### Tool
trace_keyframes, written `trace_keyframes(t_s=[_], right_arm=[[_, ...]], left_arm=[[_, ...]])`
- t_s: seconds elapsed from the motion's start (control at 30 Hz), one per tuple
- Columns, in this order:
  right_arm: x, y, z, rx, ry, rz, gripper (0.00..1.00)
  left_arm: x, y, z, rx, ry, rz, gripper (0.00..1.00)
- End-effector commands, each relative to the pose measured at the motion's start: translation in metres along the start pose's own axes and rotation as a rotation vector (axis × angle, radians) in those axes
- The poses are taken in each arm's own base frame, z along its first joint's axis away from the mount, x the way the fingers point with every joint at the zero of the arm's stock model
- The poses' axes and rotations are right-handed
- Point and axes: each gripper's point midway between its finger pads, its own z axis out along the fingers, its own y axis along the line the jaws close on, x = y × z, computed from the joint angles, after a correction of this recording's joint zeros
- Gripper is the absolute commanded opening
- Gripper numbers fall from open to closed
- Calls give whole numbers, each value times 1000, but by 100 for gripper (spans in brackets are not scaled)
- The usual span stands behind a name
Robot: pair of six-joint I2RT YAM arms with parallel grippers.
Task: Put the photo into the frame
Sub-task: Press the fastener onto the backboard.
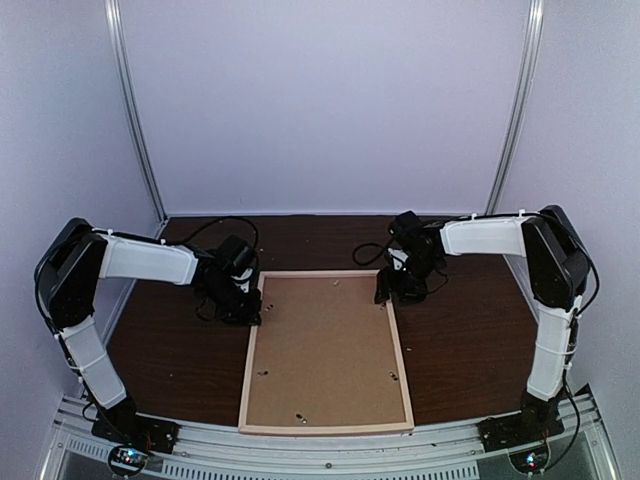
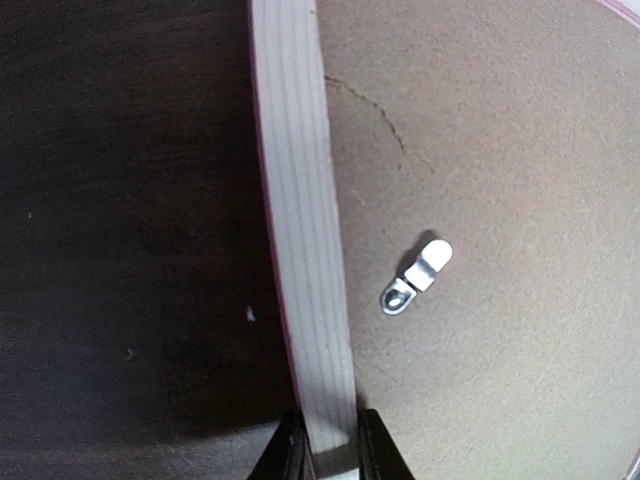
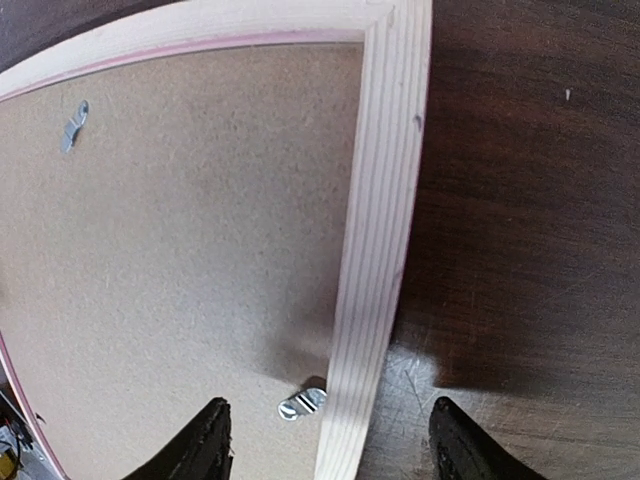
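Observation:
The frame [image 1: 400, 345] lies face down on the table, pale wood back up, with the brown backing board [image 1: 325, 350] set inside it. The photo is hidden. My left gripper [image 1: 245, 308] is shut on the frame's left bar [image 2: 305, 250], one finger on each side of it [image 2: 328, 450]. My right gripper [image 1: 395, 290] is open above the frame's right bar [image 3: 385, 230] near the far right corner, its fingertips [image 3: 210, 435] straddling the bar without touching it. A thin pink edge of the frame's front face shows beside the bar [image 2: 268, 200].
Small metal turn clips sit on the backing board: one near my left gripper [image 2: 417, 275], one against the right bar [image 3: 302, 402], one farther off [image 3: 73, 126]. The dark wood table [image 1: 470, 340] surrounds the frame. White walls close the back and sides.

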Motion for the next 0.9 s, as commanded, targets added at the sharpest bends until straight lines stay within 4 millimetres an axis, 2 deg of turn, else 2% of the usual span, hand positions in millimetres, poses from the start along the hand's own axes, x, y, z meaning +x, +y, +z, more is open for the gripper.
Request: trace_keyframes(t_s=[0.0, 0.1, 0.87], right_arm=[[-11, -2, 5, 30, -60, 56, 66], [-16, -2, 8, 32, -70, 66, 62], [-5, -14, 25, 84, 3, 24, 38]], left_arm=[[7, -3, 7, 4, -6, 7, 18], [7, -4, 8, 4, -6, 9, 17], [7, -4, 7, 0, -2, 26, 16]])
